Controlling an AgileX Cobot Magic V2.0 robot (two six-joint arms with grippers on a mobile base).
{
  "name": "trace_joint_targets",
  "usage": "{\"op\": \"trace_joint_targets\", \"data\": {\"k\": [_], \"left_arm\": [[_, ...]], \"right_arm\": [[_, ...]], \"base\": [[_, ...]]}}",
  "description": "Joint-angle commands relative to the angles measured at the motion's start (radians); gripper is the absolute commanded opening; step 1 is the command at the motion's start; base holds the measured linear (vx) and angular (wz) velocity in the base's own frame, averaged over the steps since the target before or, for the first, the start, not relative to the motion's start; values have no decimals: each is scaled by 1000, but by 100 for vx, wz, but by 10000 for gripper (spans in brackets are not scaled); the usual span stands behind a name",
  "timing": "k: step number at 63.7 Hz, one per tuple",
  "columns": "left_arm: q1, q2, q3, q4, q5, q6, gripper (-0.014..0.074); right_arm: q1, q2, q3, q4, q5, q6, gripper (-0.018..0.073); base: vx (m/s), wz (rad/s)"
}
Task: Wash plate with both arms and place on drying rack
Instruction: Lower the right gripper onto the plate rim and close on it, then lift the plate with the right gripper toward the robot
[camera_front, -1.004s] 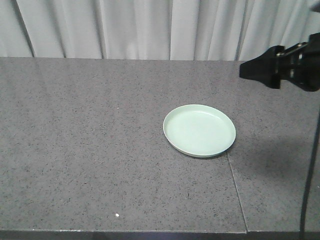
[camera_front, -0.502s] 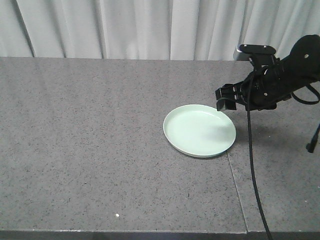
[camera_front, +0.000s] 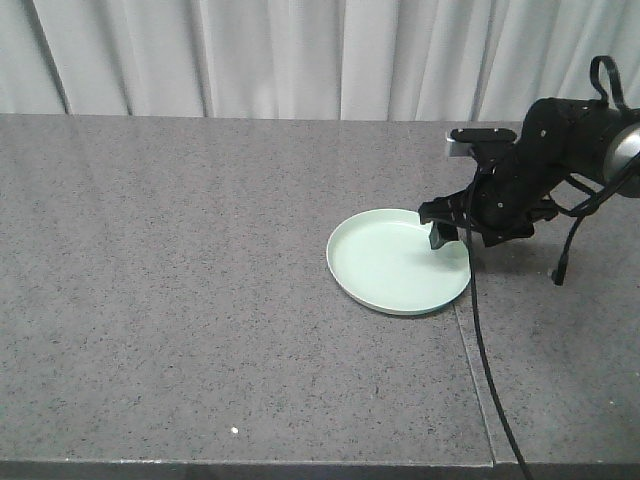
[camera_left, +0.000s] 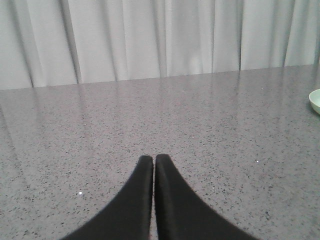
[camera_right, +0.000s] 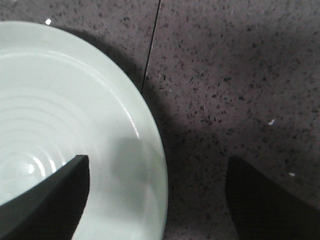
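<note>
Your right gripper (camera_right: 156, 167) is spread wide and holds nothing. The mint-green plate (camera_right: 60, 100) has its rim between the fingers, one over the plate, one over the speckled countertop (camera_right: 240, 75). Your left gripper (camera_left: 153, 162) is pressed closed and empty, with the plate far to its right.

One plate (camera_front: 398, 262) is lying on one counter (camera_front: 180, 300). Two grippers are showing: the right gripper (camera_front: 453, 232) and the left gripper (camera_left: 153, 160). One cable (camera_front: 479, 330) is trailing, one curtain (camera_front: 300, 55) hanging.
</note>
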Motion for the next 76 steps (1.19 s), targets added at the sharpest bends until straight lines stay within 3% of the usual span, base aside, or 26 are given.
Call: {"op": "trace_joint_targets", "data": {"k": [1, 12, 18, 37, 56, 71, 76], "left_arm": [[-4, -16, 21, -7, -72, -11, -6], [-4, -16, 21, -7, -72, -11, -6], [-4, -16, 21, -7, -72, -11, -6], [-4, -16, 21, -7, -72, -11, -6], [-4, -16, 21, -7, -72, -11, -6], [-4, -16, 21, -7, -72, -11, -6], [-4, -16, 21, -7, -72, -11, -6]], "right_arm": [[-3, -30, -32, -7, -8, 2, 546], [-3, -18, -32, -28, 11, 3, 529], [-3, -18, -32, -45, 22, 8, 461], [-2, -1, -32, -52, 70, -12, -14], [-3, -44, -32, 4, 89, -56, -8], [-9, -230, -32, 45, 67, -110, -3], [-23, -315, -28, 99, 65, -152, -3]], "base": [[0, 0], [0, 0], [0, 0], [0, 0], [0, 0], [0, 0], [0, 0]]}}
